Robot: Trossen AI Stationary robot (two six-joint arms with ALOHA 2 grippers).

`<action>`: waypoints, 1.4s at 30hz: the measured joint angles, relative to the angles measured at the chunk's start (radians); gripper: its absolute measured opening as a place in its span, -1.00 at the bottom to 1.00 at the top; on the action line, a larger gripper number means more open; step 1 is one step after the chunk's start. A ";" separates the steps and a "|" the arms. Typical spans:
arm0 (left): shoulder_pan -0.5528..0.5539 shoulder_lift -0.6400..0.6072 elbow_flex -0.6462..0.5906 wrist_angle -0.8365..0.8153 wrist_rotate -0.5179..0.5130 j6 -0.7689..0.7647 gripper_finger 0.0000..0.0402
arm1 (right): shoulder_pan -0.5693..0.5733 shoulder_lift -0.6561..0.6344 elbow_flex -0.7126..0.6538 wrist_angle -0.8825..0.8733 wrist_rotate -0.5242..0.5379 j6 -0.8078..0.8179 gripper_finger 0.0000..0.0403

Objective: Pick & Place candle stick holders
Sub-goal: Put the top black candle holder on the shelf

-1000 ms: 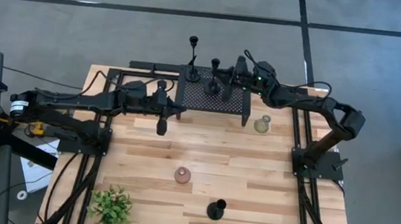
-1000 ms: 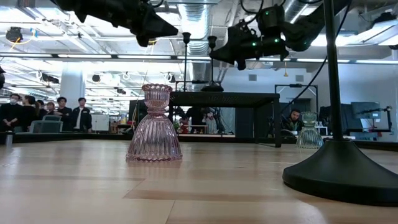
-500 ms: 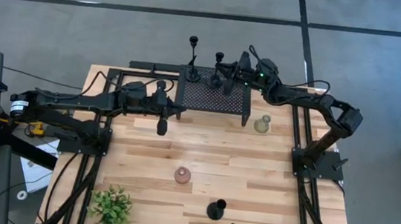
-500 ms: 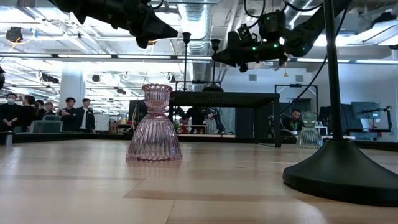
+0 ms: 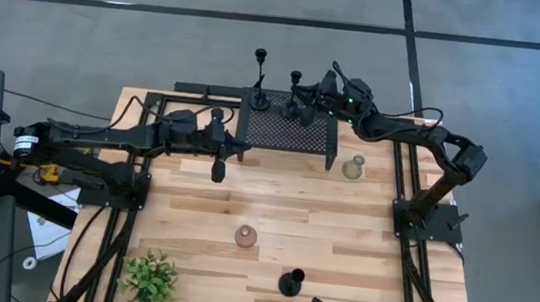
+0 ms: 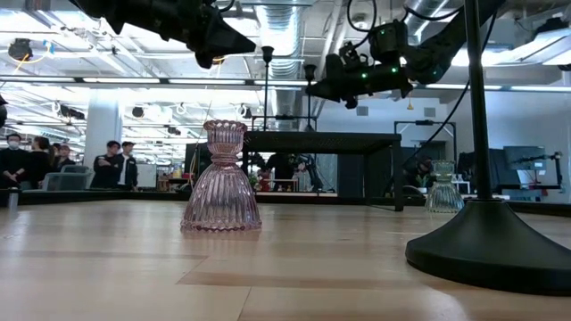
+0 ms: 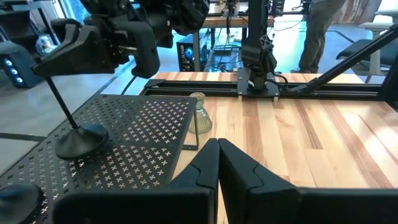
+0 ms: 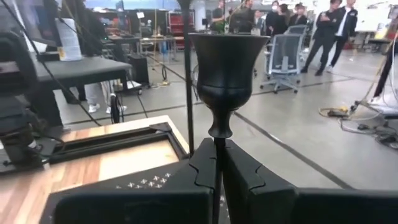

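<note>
At 12 o'clock on the table (image 5: pixel 275 197), high view: right gripper (image 5: pixel 308 99) clamped shut on the held candlestick (image 5: pixel 296 76) above the rack (image 5: pixel 282 132); nudged toward the far rim since a second ago, slightly farther right.
Meaning for task: probably carrying to a set-down spot, release not yet made.
Left gripper (image 5: pixel 218 171): closed on nothing, parked at the rack's 8 o'clock.
Short candlestick (image 5: pixel 290 282): at the table's 6 o'clock, untouched.
Low view: cup lowered slightly, just beside the tall stem.
Left wrist view: round base on or just over the mesh, contact unclear; stem tilted.
Right wrist view: stem pinched below the cup.
Room: far rim close; free mesh toward 3 o'clock.
</note>
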 joint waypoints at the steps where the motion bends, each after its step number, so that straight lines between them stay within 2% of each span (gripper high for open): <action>1: 0.000 0.000 0.000 0.000 0.000 0.000 -0.98 | -0.001 0.000 0.000 -0.003 0.000 0.000 -1.00; 32: 0.000 0.001 0.001 0.007 0.000 -0.008 -0.98 | 0.020 0.002 0.000 -0.015 -0.002 0.001 -1.00; 42: -0.001 0.001 0.001 0.007 0.000 -0.027 -0.98 | 0.021 0.127 0.068 0.069 -0.028 0.046 -1.00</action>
